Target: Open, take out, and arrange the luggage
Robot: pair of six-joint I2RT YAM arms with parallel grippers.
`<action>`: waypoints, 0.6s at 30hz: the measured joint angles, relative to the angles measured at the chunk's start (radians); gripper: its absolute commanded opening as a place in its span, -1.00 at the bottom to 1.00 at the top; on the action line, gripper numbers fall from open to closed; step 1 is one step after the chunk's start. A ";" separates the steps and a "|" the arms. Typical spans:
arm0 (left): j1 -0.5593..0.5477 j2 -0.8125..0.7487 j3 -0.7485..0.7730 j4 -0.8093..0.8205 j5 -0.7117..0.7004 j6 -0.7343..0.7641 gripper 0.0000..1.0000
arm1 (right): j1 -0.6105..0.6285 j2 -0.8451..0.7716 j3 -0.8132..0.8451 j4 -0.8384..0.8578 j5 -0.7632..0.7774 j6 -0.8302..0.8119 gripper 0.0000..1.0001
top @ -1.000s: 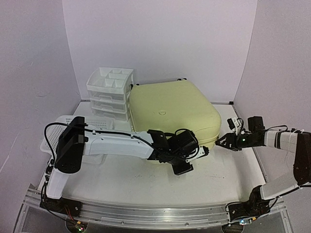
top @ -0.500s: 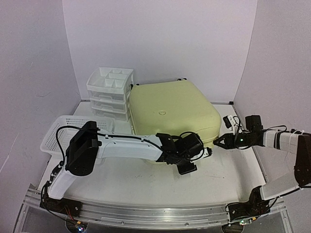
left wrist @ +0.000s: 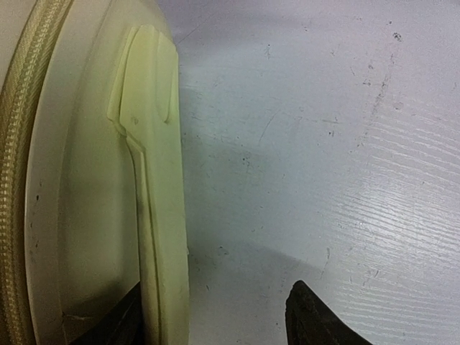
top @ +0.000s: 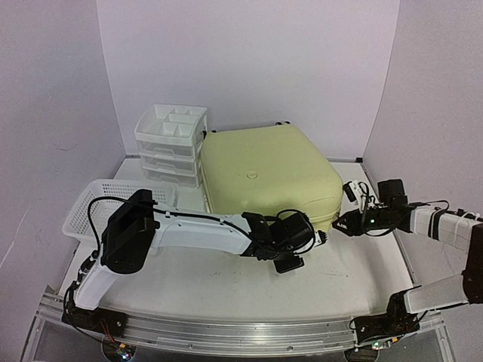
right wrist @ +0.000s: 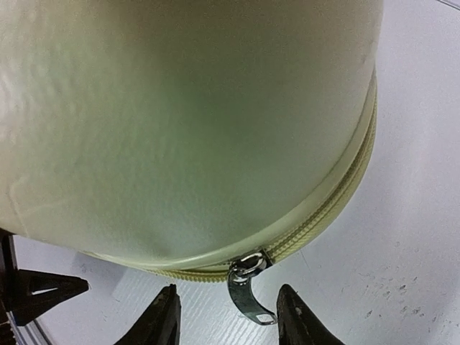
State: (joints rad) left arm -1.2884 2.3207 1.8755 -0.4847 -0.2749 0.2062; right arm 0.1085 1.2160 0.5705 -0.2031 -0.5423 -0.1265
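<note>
The pale yellow luggage (top: 268, 170) lies flat and zipped shut on the white table. My left gripper (top: 290, 243) is at its near side, open. In the left wrist view (left wrist: 215, 327) one finger is behind the luggage's moulded side handle (left wrist: 154, 180) and the other finger (left wrist: 316, 320) is over the table, so the jaws straddle the handle. My right gripper (top: 339, 225) is at the near right corner, open. In the right wrist view (right wrist: 228, 320) the metal zipper pull (right wrist: 251, 296) hangs between its fingers, not clamped.
A white drawer unit (top: 172, 143) stands at the back left against the luggage. A white mesh basket (top: 90, 207) lies at the left, partly under my left arm. Purple walls close in the back and both sides.
My left gripper is still at the luggage's near side. My right gripper is still at the luggage's corner.
</note>
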 measured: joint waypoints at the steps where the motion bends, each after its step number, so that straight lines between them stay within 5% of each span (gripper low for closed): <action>1: 0.000 0.000 -0.002 0.004 -0.001 -0.001 0.24 | 0.006 0.000 0.000 -0.007 0.011 -0.010 -0.16; 13: 0.002 0.000 -0.008 0.010 -0.021 -0.024 0.25 | 0.145 -0.025 0.010 0.023 0.288 -0.069 -0.31; 18: 0.006 -0.001 -0.019 0.017 -0.035 -0.024 0.25 | 0.194 -0.031 -0.009 0.069 0.367 -0.095 -0.54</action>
State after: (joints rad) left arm -1.2827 2.3199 1.8568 -0.4679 -0.3103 0.1818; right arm 0.3023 1.1851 0.5617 -0.1341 -0.1753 -0.2211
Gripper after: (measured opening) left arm 0.626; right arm 0.280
